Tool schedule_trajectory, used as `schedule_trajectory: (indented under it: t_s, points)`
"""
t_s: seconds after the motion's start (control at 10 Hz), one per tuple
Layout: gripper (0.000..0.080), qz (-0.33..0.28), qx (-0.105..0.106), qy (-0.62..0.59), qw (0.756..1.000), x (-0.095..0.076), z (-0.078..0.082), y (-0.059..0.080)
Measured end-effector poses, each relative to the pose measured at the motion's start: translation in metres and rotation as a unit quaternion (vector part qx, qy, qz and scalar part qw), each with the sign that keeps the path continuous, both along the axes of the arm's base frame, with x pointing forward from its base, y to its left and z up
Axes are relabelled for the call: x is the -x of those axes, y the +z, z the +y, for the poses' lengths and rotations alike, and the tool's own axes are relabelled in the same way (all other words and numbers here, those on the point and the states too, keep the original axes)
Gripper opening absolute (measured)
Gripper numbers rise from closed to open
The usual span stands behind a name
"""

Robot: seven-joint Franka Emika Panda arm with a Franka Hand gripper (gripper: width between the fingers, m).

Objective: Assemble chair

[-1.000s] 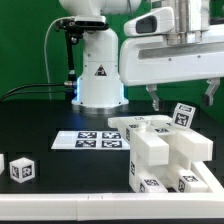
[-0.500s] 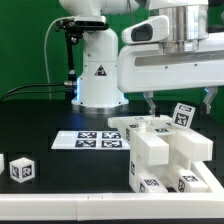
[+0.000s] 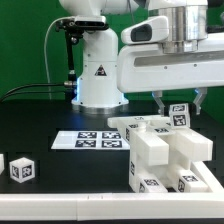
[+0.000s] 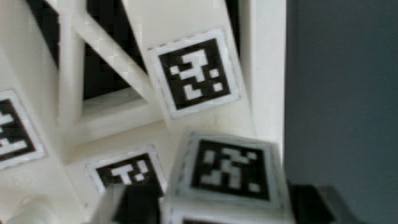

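Exterior view: you are looking at the gripper (image 3: 179,107) hanging low over the rear of the chair (image 3: 165,155). The chair is standing as one stepped white block on the black table (image 3: 60,200), toward the exterior view's right. Its flat slab is raised at the top of the chair. A small tagged block (image 3: 181,114) is sitting upright on the chair's rear edge, its black-and-white tag facing the camera. The two fingers (image 3: 158,101) are reaching down on either side of this block, one toward the exterior view's left and one toward its right. The jaws are standing partly closed around it. A dark finger pad is right up against each side of the block, and you cannot tell whether the pads are gripping it or only bracketing it.

A loose cube (image 3: 22,168) with a tag on its front face is resting on the table near the exterior view's left edge, well apart from the chair. The white robot base (image 3: 98,75) is rising behind the marker board.

Wrist view: white bars and faces of the chair are filling most of the picture at a tilt. Several square tags (image 4: 192,70) are showing on them, blurred at the edges.
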State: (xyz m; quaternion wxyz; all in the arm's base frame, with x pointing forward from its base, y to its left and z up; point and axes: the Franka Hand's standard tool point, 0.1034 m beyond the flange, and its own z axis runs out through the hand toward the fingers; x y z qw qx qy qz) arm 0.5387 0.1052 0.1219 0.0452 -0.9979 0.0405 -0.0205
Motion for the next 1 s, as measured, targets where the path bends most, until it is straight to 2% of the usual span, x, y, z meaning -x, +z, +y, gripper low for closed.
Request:
schedule_trajectory:
  t_s: [0.3, 0.6, 0.8, 1.0]
  points:
    - [0.0281, 0.0, 0.0, 0.0, 1.0, 0.0, 0.0, 0.0]
    - [0.0281, 0.009, -0.004, -0.095, 0.995, 0.001, 0.006, 0.0]
    - [0.0282, 0.019, -0.009, -0.199, 0.98, 0.002, 0.014, 0.0]
    - [0.0282, 0.027, -0.016, -0.317, 0.948, 0.002, 0.018, 0.0]
